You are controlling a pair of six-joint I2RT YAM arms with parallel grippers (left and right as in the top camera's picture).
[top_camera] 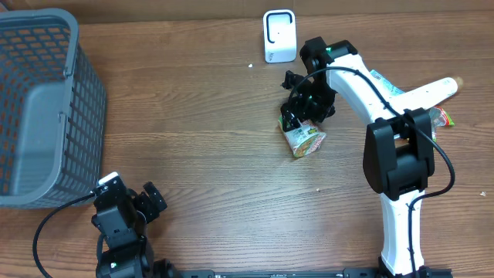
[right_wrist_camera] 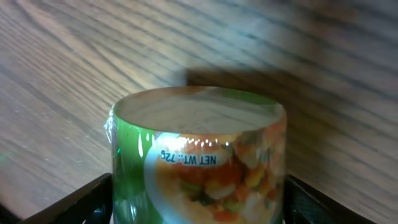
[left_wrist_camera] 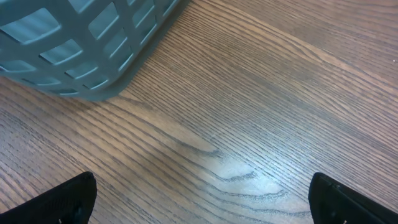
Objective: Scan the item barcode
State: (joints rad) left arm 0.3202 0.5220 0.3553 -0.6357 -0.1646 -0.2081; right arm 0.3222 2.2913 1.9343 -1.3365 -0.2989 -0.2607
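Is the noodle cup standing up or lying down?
Lying down: the noodle cup rests on its side on the table, its round end facing sideways.

You have the overhead camera looking straight down on the table, far enough off to take in the whole work area, with the robot's side at the bottom edge. Your left wrist camera sits low and near the wood, facing forward and down, the fingertips of the left gripper just in its bottom corners; it shares a corner of the basket with the overhead. Your right wrist camera sits very close to the cup, which fills the lower middle of its frame and shows small from above.
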